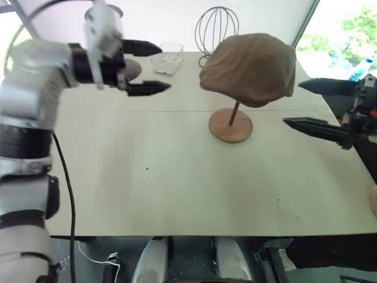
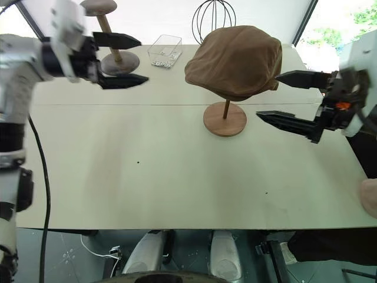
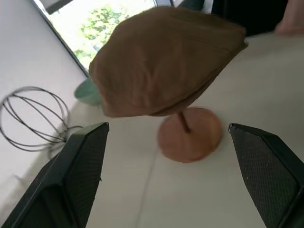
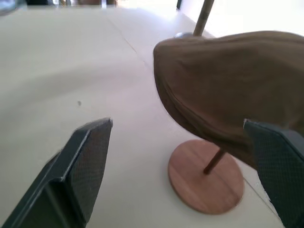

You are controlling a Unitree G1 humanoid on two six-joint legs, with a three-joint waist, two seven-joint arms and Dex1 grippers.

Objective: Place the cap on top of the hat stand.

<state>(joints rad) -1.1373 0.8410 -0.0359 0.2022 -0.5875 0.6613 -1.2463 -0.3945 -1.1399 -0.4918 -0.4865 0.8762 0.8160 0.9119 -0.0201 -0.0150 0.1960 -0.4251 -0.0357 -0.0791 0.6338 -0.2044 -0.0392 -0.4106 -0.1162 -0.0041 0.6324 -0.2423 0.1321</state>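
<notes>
The brown cap [image 1: 250, 68] rests on top of the hat stand, covering its top disc. Below the cap I see the thin stem and the round wooden base [image 1: 231, 125] on the table. My left gripper [image 1: 162, 66] hovers open to the left of the cap, well apart from it, fingers pointing toward it. My right gripper [image 1: 293, 104] hangs open just right of the stand, one finger beside the cap's edge, one lower near the base, touching neither. Both wrist views show the cap [image 3: 166, 57] on the stand with empty space between the fingers.
A black wire head cage [image 1: 217, 26] stands behind the cap. A clear plastic box [image 1: 166, 58] and a shorter dark wooden stand [image 2: 109, 35] sit at the back left near my left gripper. A person's hand [image 2: 370, 197] shows at the table's right edge.
</notes>
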